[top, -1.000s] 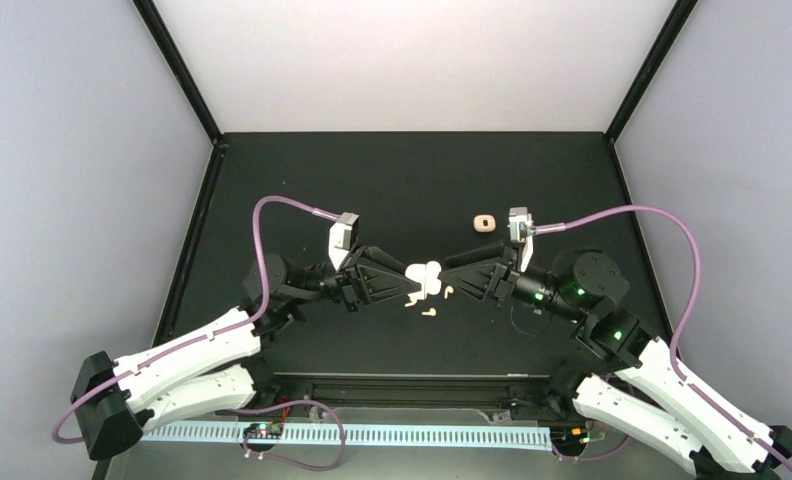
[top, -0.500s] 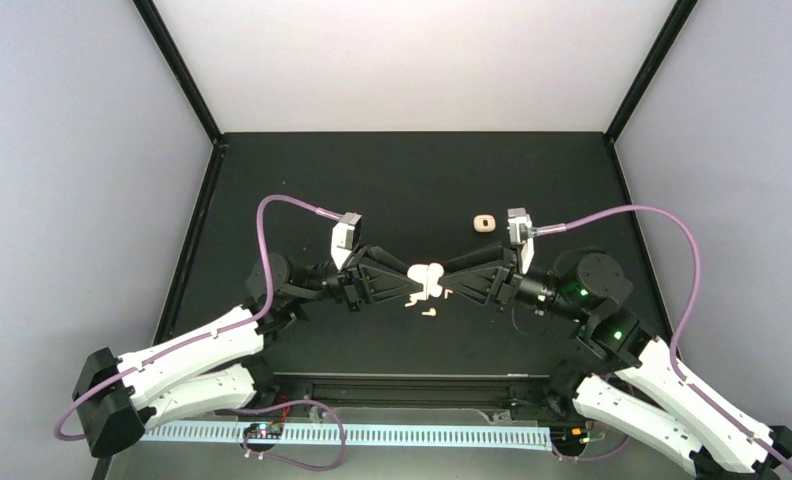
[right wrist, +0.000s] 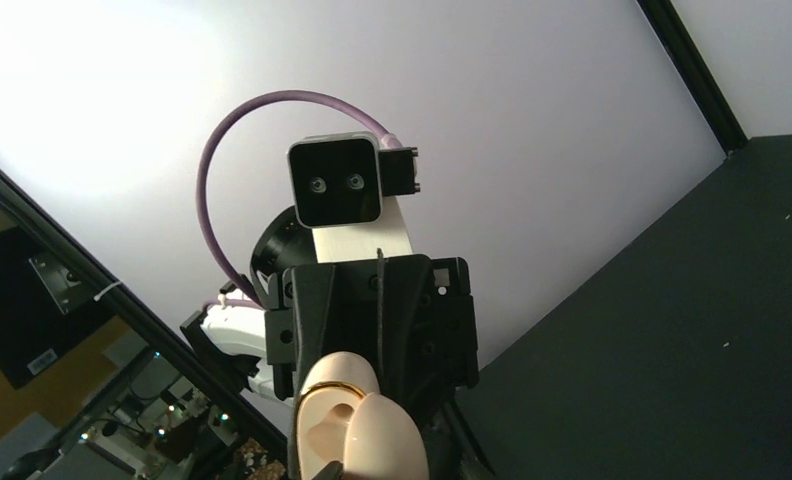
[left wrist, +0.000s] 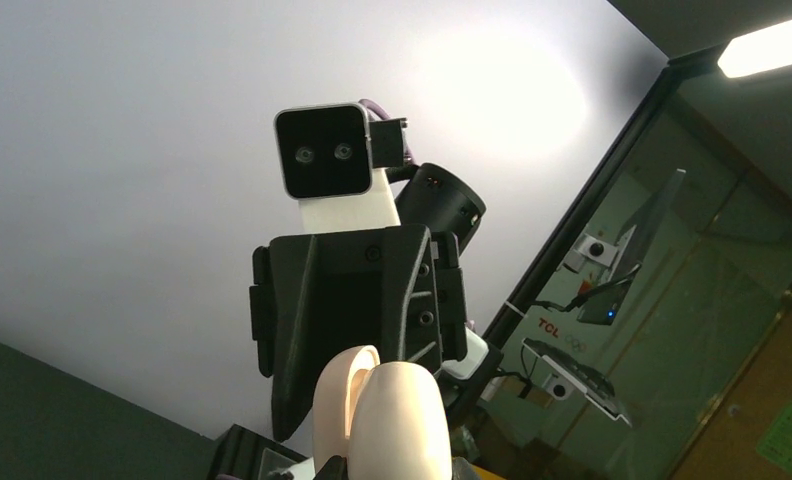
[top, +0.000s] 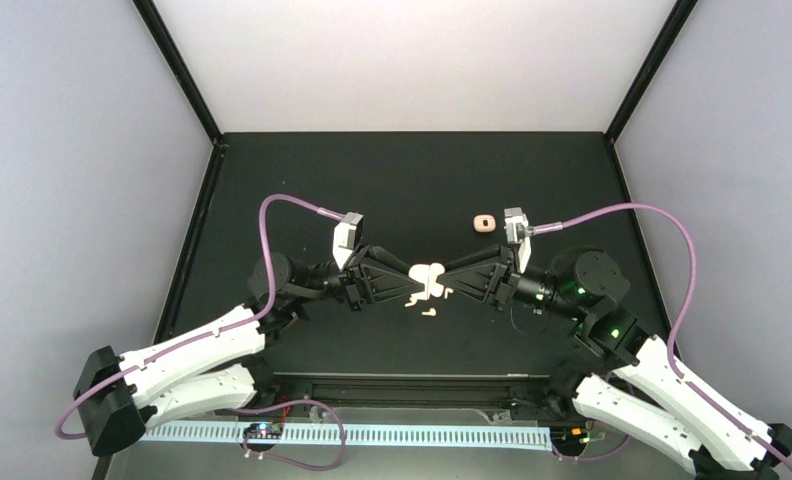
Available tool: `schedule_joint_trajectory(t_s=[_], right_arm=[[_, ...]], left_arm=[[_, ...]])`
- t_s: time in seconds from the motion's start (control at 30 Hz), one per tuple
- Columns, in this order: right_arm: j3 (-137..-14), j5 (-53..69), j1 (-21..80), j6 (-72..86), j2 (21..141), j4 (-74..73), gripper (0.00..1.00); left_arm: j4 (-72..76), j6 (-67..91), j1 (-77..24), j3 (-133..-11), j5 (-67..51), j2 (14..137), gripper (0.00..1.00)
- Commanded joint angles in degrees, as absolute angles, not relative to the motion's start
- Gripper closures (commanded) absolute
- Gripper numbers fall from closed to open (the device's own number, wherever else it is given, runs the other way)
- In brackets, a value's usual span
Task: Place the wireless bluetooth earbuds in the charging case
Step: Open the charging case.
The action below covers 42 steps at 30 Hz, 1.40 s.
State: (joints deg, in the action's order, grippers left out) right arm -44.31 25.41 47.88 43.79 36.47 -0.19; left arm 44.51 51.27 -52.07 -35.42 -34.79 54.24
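Observation:
A cream charging case (top: 428, 272) hangs above the table's middle, held between both grippers. My left gripper (top: 413, 278) is shut on its body from the left. In the left wrist view the charging case (left wrist: 402, 420) stands with its lid a little ajar, just above my left gripper (left wrist: 392, 472). My right gripper (top: 444, 277) meets the case from the right. In the right wrist view the charging case (right wrist: 322, 425) shows an empty earbud hollow behind the lid, and my right gripper (right wrist: 372, 472) is shut on that lid. Three white earbuds (top: 447, 291) (top: 429, 312) (top: 410, 303) lie on the black table below.
A second small cream case (top: 483, 222) lies on the table behind the right gripper. The black table (top: 392, 180) is walled by pale panels on three sides. Purple cables (top: 632, 210) arch over both arms.
The right gripper has edged left against the case and its jaws have narrowed onto the lid. The left gripper and the case have stayed put.

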Motion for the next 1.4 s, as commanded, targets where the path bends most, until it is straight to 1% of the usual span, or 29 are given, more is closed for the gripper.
schedule_joint_trajectory(t_s=[0.0, 0.2, 0.33, 0.4, 0.63, 0.77, 0.87, 1.0, 1.2, 1.3, 1.37], right_arm=[[-44.4, 25.9, 48.0, 43.8, 36.0, 1.2, 0.74], [-45.6, 25.8, 48.0, 42.7, 36.4, -0.6, 0.80], [-45.6, 25.5, 48.0, 42.4, 36.4, -1.6, 0.77], [-45.4, 25.3, 47.9, 42.4, 36.2, -1.6, 0.78], [-45.7, 24.6, 47.9, 41.6, 35.6, -2.7, 0.91], [-46.0, 24.1, 48.0, 41.0, 35.2, -3.6, 0.95], [-46.2, 23.7, 48.0, 40.6, 34.9, -4.3, 0.99], [-47.2, 23.2, 47.9, 39.8, 34.8, -5.8, 0.99], [-48.9, 22.1, 48.0, 38.1, 34.5, -8.7, 0.99], [-49.5, 21.8, 47.9, 37.7, 34.2, -9.8, 0.99], [-49.9, 21.5, 48.0, 37.3, 34.2, -10.6, 0.99]], left_arm=[[47.5, 51.8, -51.8, -36.5, -35.5, 54.9, 0.98], [47.3, 51.8, -51.8, -36.7, -35.5, 55.4, 0.98], [47.4, 51.8, -51.8, -37.0, -35.7, 55.7, 0.98], [47.3, 51.8, -51.8, -37.2, -35.6, 55.7, 0.98], [46.4, 51.5, -51.8, -37.3, -35.8, 55.6, 0.98], [45.4, 51.2, -51.8, -37.4, -35.8, 55.5, 0.91], [44.6, 51.1, -51.8, -37.4, -36.1, 55.5, 0.83], [43.3, 50.8, -51.8, -37.6, -36.3, 55.5, 0.70], [41.6, 49.2, -51.8, -37.5, -37.0, 55.0, 0.33], [39.6, 48.3, -51.8, -37.5, -36.3, 54.4, 0.23], [38.9, 48.1, -51.8, -37.2, -35.6, 54.0, 0.11]])
